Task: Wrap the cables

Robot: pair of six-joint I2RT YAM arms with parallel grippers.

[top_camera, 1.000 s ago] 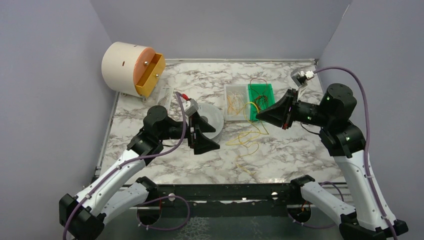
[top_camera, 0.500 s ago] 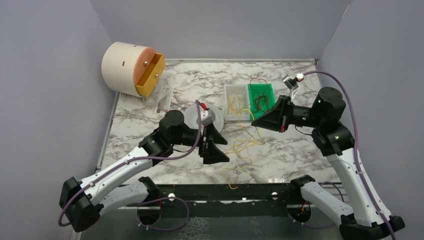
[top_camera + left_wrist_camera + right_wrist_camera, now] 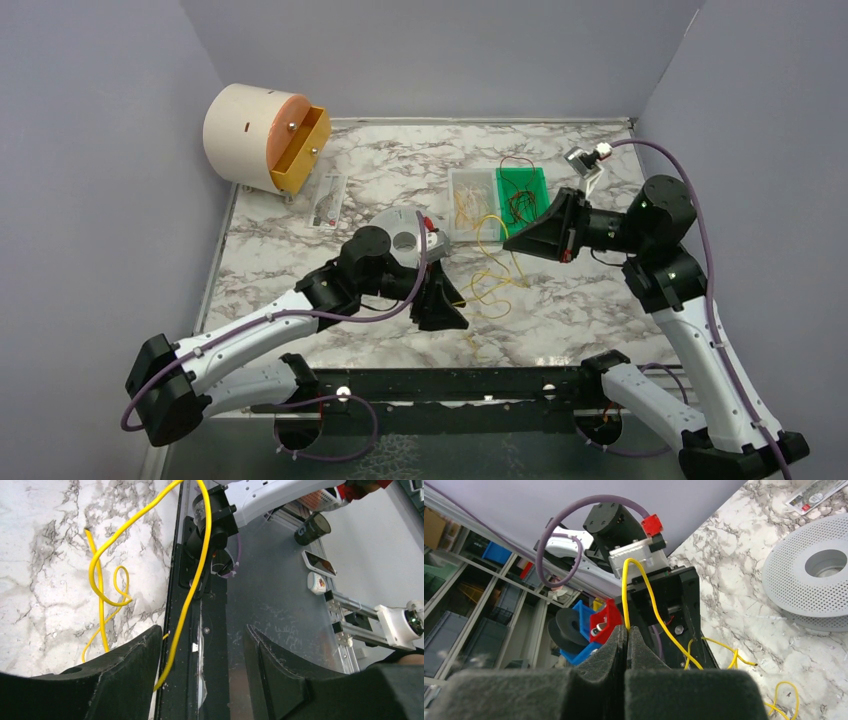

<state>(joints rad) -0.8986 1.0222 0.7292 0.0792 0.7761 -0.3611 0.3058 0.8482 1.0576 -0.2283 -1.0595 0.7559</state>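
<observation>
A thin yellow cable (image 3: 487, 272) hangs in loops from my right gripper (image 3: 510, 243) down to the marble table. The right gripper (image 3: 626, 629) is shut on that yellow cable (image 3: 638, 587), pinched at the fingertips. My left gripper (image 3: 452, 310) is open, well above the table's near edge beside the hanging loops. In the left wrist view the yellow cable (image 3: 192, 587) passes just inside the left finger (image 3: 135, 655) of the left gripper (image 3: 204, 635), with the jaws wide apart. More yellow cables (image 3: 468, 207) and dark red-brown cables (image 3: 522, 203) lie in the trays behind.
A clear tray (image 3: 455, 185) and a green tray (image 3: 537, 178) stand at the back middle. A grey perforated spool (image 3: 404, 228) lies behind the left arm. A cream cylinder with an open yellow drawer (image 3: 300, 150) stands back left. A black frame rail (image 3: 520, 380) runs along the near edge.
My left gripper has moved right and toward the near edge, up to the hanging yellow cable. My right gripper has barely moved, still holding the cable.
</observation>
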